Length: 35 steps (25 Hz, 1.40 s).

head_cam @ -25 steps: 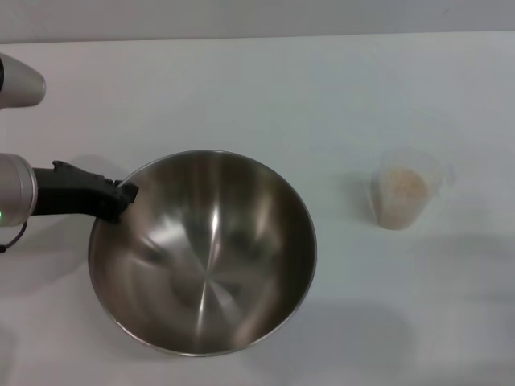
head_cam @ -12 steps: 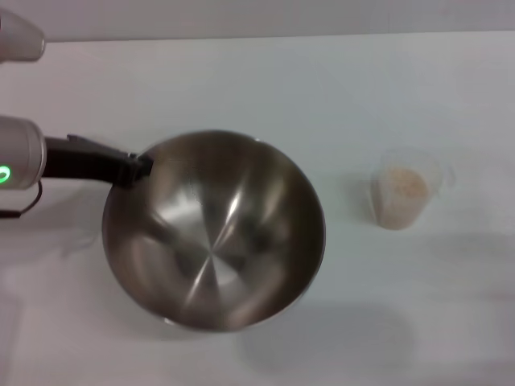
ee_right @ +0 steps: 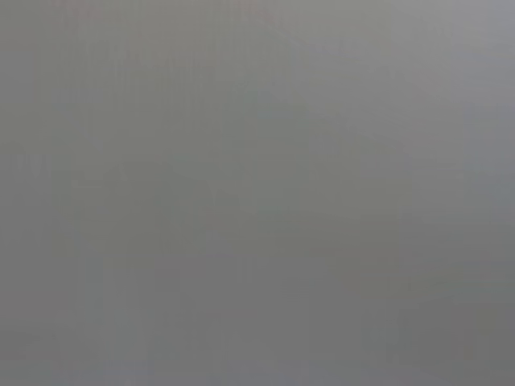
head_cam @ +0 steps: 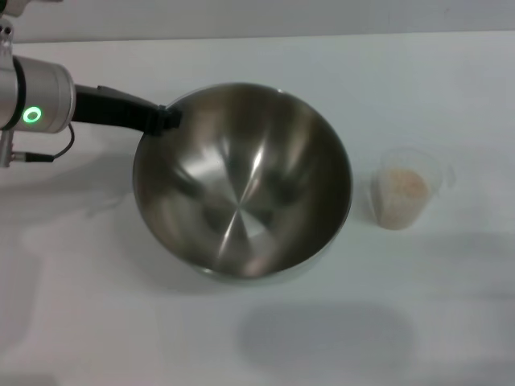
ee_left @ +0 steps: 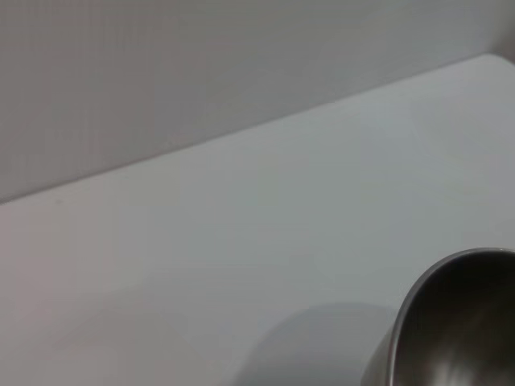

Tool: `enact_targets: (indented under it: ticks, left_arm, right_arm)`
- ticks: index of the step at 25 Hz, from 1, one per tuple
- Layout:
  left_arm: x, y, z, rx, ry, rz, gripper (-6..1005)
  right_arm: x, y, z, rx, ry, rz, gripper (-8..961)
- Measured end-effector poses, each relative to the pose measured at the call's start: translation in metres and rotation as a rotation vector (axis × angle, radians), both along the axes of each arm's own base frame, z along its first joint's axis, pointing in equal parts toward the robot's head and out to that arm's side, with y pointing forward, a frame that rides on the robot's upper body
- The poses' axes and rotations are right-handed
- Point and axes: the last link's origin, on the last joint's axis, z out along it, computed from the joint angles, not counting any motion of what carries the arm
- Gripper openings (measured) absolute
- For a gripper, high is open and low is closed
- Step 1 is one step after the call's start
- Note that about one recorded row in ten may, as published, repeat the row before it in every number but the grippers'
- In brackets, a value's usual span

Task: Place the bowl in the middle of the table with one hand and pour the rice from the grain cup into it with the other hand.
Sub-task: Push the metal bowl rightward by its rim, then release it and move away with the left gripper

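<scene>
Over the last second the bowl (head_cam: 241, 181) has gone up and toward the table's (head_cam: 451, 72) middle, tilted, its shadow showing it's off the surface. My left claw (head_cam: 165, 121) is pinching its rim on my left side. Not set down yet; I'd say it needs levelling and lowering next. Cup (head_cam: 405, 189) with the rice (head_cam: 402, 186) hasn't moved, upright on my right, near the bowl but not touching. Right claw isn't visible anywhere; its camera shows only grey. Pour not started.
</scene>
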Motion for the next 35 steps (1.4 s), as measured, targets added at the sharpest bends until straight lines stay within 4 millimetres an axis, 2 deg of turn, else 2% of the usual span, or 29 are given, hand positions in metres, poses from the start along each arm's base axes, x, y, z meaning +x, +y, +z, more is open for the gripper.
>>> enact_targets:
  ticks: [4,6,11,17,19,24,35]
  left_arm:
    - [0.003,0.010,-0.001,0.014,-0.014,-0.006,44]
    - [0.006,0.021,-0.003,0.038,-0.018,-0.017,43]
    - [0.006,0.029,-0.010,0.041,-0.011,-0.013,43]
    - [0.006,0.029,-0.010,0.041,-0.011,-0.013,43]
    - [-0.006,0.033,-0.011,0.059,-0.011,0.014,43]
    - [-0.013,0.032,-0.012,0.064,-0.009,0.031,43]
    - [-0.018,0.032,-0.013,0.064,-0.006,0.043,42]
  right_arm:
    - [0.000,0.000,0.000,-0.001,0.000,-0.001,840]
    - [0.000,0.000,0.000,-0.001,0.000,-0.001,840]
    - [0.000,0.001,0.000,-0.001,-0.001,0.000,840]
    - [0.001,0.001,0.000,-0.005,-0.003,-0.004,840]
    - [0.001,0.002,-0.001,-0.008,-0.003,-0.006,840]
    - [0.001,0.002,-0.001,-0.010,-0.003,-0.007,840]
    - [0.001,0.003,0.000,-0.010,-0.003,-0.006,839]
